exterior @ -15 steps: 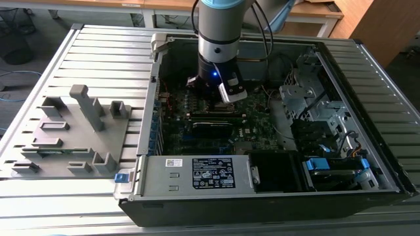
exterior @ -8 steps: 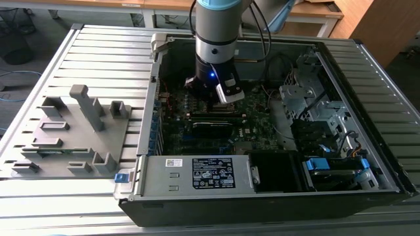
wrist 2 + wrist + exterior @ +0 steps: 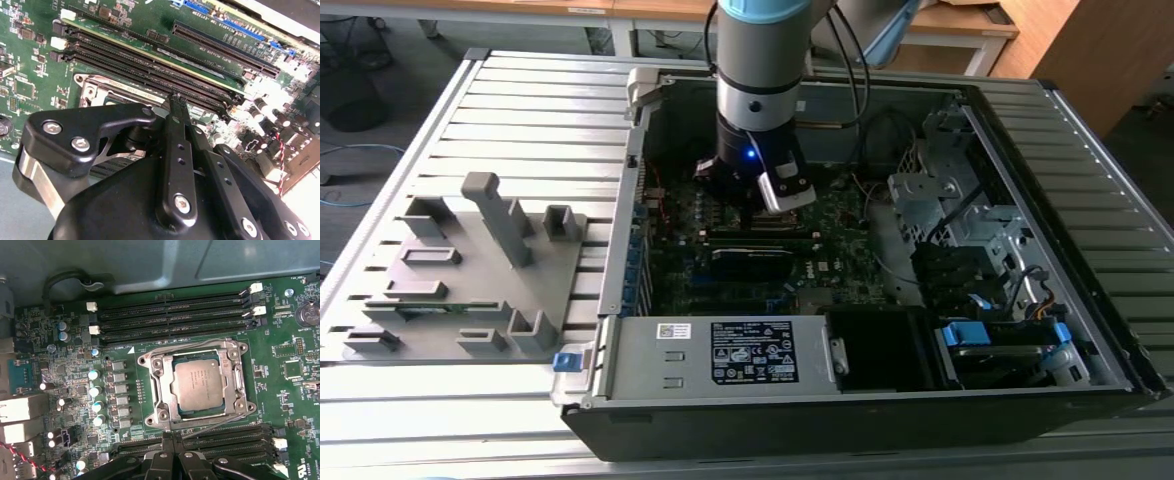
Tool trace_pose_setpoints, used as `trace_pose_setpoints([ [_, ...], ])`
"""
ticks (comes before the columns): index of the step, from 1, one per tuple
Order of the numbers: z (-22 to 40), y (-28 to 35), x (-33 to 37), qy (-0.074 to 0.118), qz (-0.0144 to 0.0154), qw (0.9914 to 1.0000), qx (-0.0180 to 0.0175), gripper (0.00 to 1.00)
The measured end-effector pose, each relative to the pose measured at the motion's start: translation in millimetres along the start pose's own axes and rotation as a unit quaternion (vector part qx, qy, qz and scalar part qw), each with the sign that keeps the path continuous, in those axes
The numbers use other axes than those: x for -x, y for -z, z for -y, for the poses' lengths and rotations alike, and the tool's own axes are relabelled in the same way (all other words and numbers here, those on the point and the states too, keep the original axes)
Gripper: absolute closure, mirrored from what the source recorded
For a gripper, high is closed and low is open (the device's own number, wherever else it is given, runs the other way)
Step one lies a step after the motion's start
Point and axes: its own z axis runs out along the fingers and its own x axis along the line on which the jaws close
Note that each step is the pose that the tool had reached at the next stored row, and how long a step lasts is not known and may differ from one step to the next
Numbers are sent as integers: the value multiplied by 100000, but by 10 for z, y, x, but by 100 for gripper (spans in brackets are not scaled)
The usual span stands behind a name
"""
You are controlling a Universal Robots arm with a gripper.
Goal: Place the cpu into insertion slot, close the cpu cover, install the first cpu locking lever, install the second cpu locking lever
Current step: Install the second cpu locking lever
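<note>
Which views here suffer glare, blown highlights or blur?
Second wrist view: the lower right corner is blown out white, and the near end effector looks soft. First wrist view: evenly lit, the cpu crisp with mild sheen. Exterior view: the case interior is dim.

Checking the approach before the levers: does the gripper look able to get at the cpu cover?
Probably yes. In the first wrist view the gripper sits beside the cpu cover, with nothing between them above the socket.

claw [image 3: 172, 437] hanging over memory slots [image 3: 225, 437] | open room lying just ahead above chip [image 3: 198, 385] and cover [image 3: 200, 351] | more slots [image 3: 170, 315] and case wall [image 3: 150, 265] standing beyond
</note>
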Motion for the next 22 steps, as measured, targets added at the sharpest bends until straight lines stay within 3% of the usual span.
trace_pose_setpoints([
  [2, 11, -49, -58, 0, 0, 100000, -4, 89],
  [6, 11, -52, -61, -2, 1, 100000, 2, 89],
  [8, 30, -143, -169, -2, 0, 100000, -2, 89],
  [22, 30, -125, -169, -2, -5, 100000, -8, 89],
])
